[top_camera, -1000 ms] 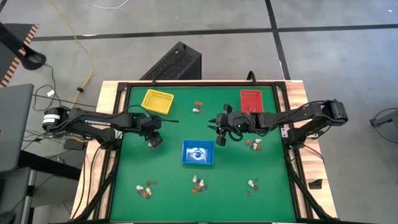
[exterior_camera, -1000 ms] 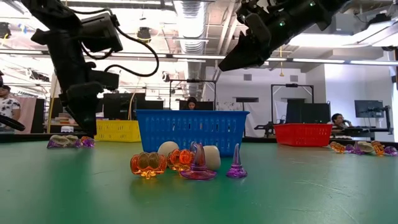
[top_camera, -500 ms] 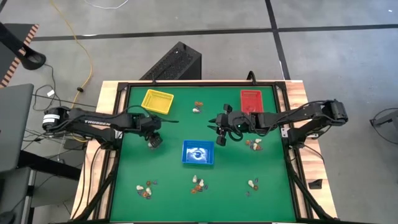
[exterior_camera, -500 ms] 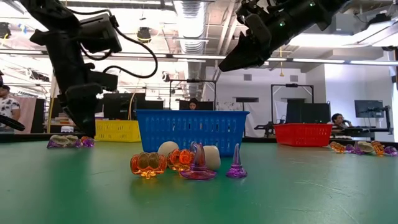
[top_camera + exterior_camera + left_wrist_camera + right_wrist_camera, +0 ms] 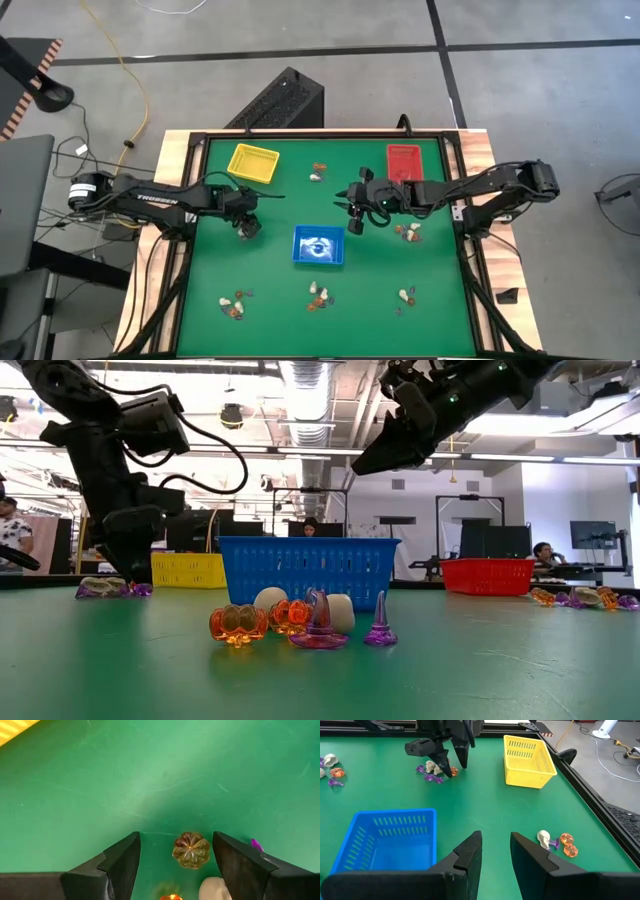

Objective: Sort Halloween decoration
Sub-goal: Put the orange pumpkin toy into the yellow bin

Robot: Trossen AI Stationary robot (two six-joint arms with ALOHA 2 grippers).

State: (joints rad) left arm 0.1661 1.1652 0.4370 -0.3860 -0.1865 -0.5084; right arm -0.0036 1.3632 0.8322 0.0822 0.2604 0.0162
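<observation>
In the left wrist view, the small round amber see-through pumpkin sits low in the frame on the green surface, right between the left gripper's spread-apart, empty fingers.

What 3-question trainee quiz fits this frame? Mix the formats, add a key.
1. True or false: the right tool is shut on a trinket.
2. What sits between the left tool fingers? A white skull; B orange pumpkin; C purple hat.
3. How many trays stand on the table?
Key: 1 false, it is open and empty. 2 B. 3 three: yellow tray, red tray, blue tray.
</observation>
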